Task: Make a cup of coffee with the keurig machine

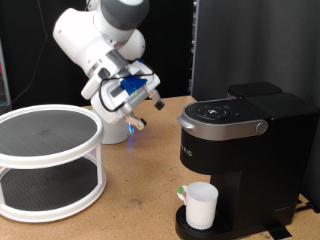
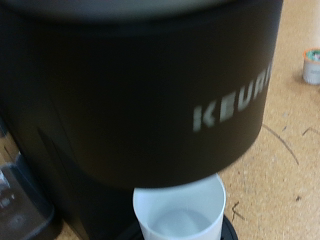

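Observation:
The keurig machine (image 1: 240, 140) is a boxy black coffee maker at the exterior view's right, with its lid down and a silver-grey handle (image 1: 228, 126) around the round button panel. The cup (image 1: 200, 206), white with a bit of green at its handle, stands on the machine's round drip base under the spout. My gripper (image 1: 147, 113) hangs in the air to the left of the machine, apart from it, open and empty. The wrist view is filled by the machine's black front (image 2: 140, 90) with the KEURIG lettering, and the cup (image 2: 180, 212) shows below it. No fingers show in the wrist view.
A white two-tier round rack (image 1: 48, 160) stands on the wooden table at the exterior view's left. A small white object (image 2: 312, 66) lies on the table beyond the machine in the wrist view. A black panel stands behind the machine.

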